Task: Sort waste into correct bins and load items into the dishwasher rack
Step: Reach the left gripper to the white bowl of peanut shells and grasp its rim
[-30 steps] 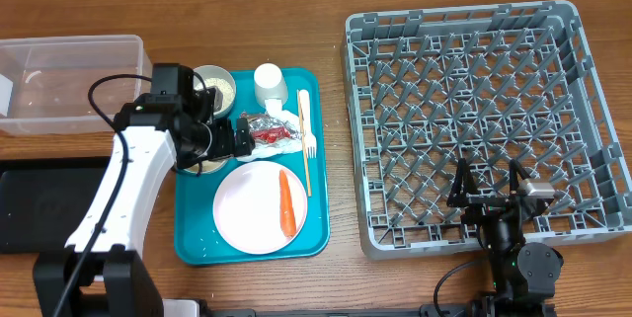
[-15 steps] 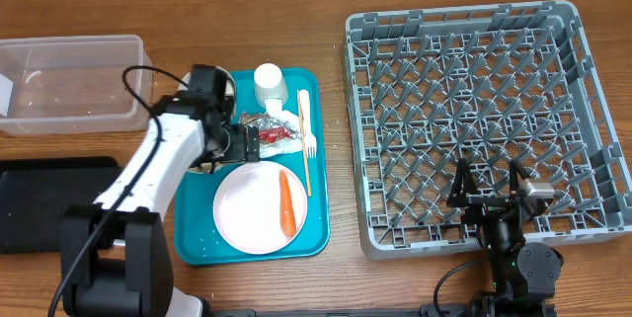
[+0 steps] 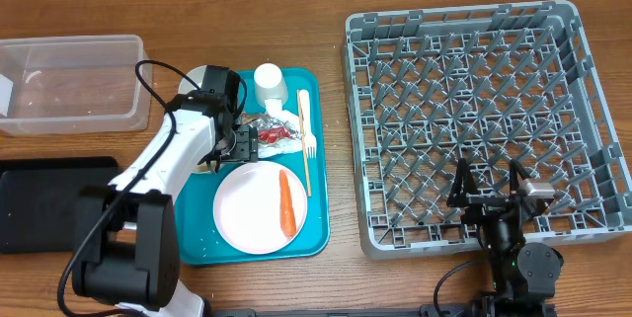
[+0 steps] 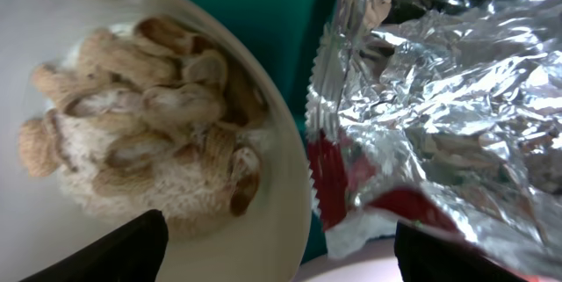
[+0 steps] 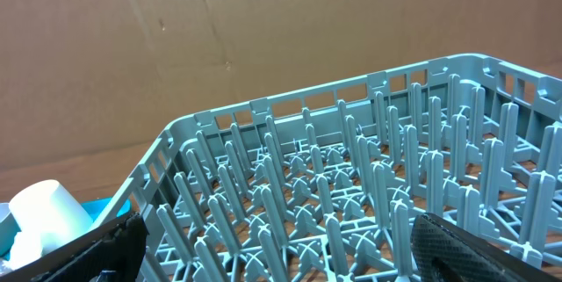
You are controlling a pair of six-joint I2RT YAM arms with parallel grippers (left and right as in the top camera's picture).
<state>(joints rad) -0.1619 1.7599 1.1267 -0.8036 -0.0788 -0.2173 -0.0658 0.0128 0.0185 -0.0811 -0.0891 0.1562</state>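
Observation:
My left gripper [image 3: 245, 143] is open and low over the teal tray [image 3: 197, 240]. In the left wrist view its fingers [image 4: 281, 264] straddle the rim of a small white bowl [image 4: 263, 247] holding pale nut pieces and rice crumbs [image 4: 149, 141], with the crumpled silver-and-red foil wrapper [image 4: 421, 115] on the right; the wrapper also shows in the overhead view [image 3: 273, 131]. The white-pink plate [image 3: 247, 213] carries the orange carrot [image 3: 286, 202]. The white cup [image 3: 269, 82], white fork [image 3: 306, 119] and a napkin [image 3: 274, 108] lie nearby. My right gripper [image 3: 491, 197] is open and empty at the grey rack's [image 3: 464, 60] front edge.
The clear tub [image 3: 69, 85] stands at the far left, the black tray [image 3: 44, 203] in front of it. A second bowl [image 3: 200, 73] is partly hidden behind my left wrist. In the right wrist view the rack pegs [image 5: 351, 185] fill the lower half of the frame and the cup [image 5: 44, 212] shows at left.
My left arm has moved down over the tray, and its gripper has started to close. The right arm has not moved.

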